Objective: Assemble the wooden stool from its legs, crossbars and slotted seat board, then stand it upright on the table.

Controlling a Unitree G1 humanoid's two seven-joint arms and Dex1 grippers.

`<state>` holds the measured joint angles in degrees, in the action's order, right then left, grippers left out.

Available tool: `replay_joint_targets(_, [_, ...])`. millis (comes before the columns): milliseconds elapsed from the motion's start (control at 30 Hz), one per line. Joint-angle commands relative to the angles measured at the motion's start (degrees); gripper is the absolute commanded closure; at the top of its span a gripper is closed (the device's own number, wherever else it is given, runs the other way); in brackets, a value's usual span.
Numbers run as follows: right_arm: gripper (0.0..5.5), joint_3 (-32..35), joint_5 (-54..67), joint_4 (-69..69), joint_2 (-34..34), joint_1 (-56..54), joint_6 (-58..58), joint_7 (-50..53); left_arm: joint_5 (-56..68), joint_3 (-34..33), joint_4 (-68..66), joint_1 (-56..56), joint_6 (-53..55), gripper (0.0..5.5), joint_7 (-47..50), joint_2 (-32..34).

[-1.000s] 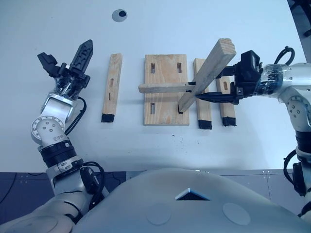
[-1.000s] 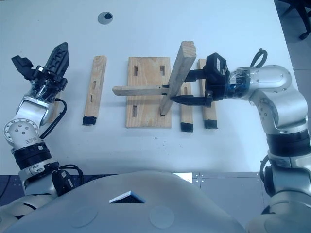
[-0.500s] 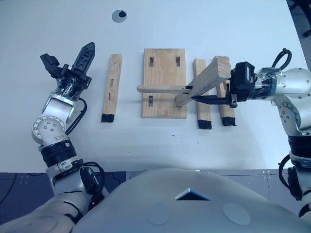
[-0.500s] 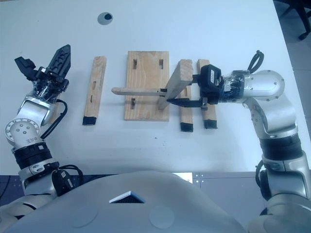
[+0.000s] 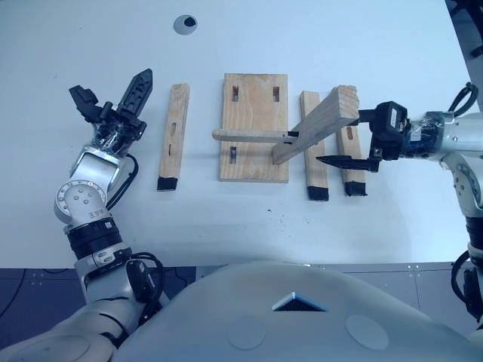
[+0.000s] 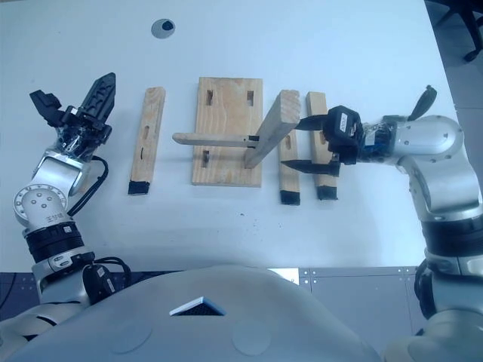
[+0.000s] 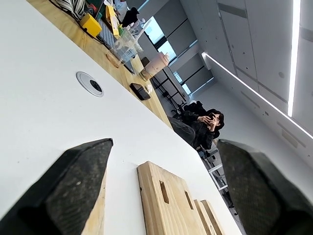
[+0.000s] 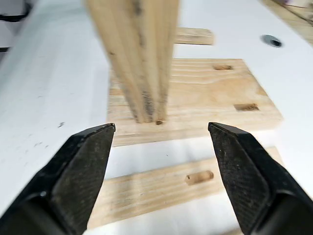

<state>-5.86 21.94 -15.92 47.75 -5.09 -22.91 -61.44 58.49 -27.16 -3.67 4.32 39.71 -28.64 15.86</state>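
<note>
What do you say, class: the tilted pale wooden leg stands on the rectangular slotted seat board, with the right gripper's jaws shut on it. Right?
Not quite. The right wrist view shows the right gripper with jaws open, not gripping the tilted pale wooden leg, which does stand on the rectangular slotted seat board.

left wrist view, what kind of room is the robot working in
Likely an open-plan office or lab. Beyond the white table with its cable grommet stands a long wooden desk carrying drink cups and clutter, and a strip light runs along the high ceiling.
</note>
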Motion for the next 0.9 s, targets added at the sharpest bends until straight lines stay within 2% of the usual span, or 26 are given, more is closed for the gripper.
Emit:
replay_joint_targets(33, [1.99, 0.84, -2.35, -9.23, -5.98, 2.95, -16.47, 17.46, -1.28, 0.41, 1.09, -1.15, -0.87, 1.61, 0.83, -0.74])
replay_joint_targets(100, [1.99, 0.53, -2.02, -11.89, -9.42, 2.22, -26.47, 24.24, -1.54, 0.69, 1.45, -1.48, -0.97, 1.61, 1.00, -1.20])
replay_joint_targets(267, [1.99, -0.90, -4.82, -15.98, -15.54, 1.99, -38.94, 36.18, -1.31, 0.32, 1.41, -0.99, -0.80, 1.61, 2.07, -1.47])
replay_joint_targets(467, [1.99, -1.46, -4.01, -15.14, -21.29, 1.72, -46.95, 41.52, -1.72, 0.91, 1.42, -0.74, -0.68, 1.61, 2.88, -1.49])
replay_joint_targets(633, [1.99, -5.59, -6.52, -13.63, -20.30, 1.80, -50.28, 44.96, -2.31, 1.54, 1.35, -0.65, -0.76, 1.61, 2.22, -0.76])
replay_joint_targets(800, [2.68, -7.88, -8.29, -13.24, -19.46, 1.97, -49.99, 46.70, -3.14, 2.61, 2.46, -0.80, -0.94, 1.61, 1.49, -0.11])
replay_joint_targets(900, [3.12, -6.05, -7.75, -13.03, -21.17, 0.82, -50.29, 47.23, -2.58, 3.49, 5.36, -0.48, -0.33, 1.61, 1.08, 0.16])
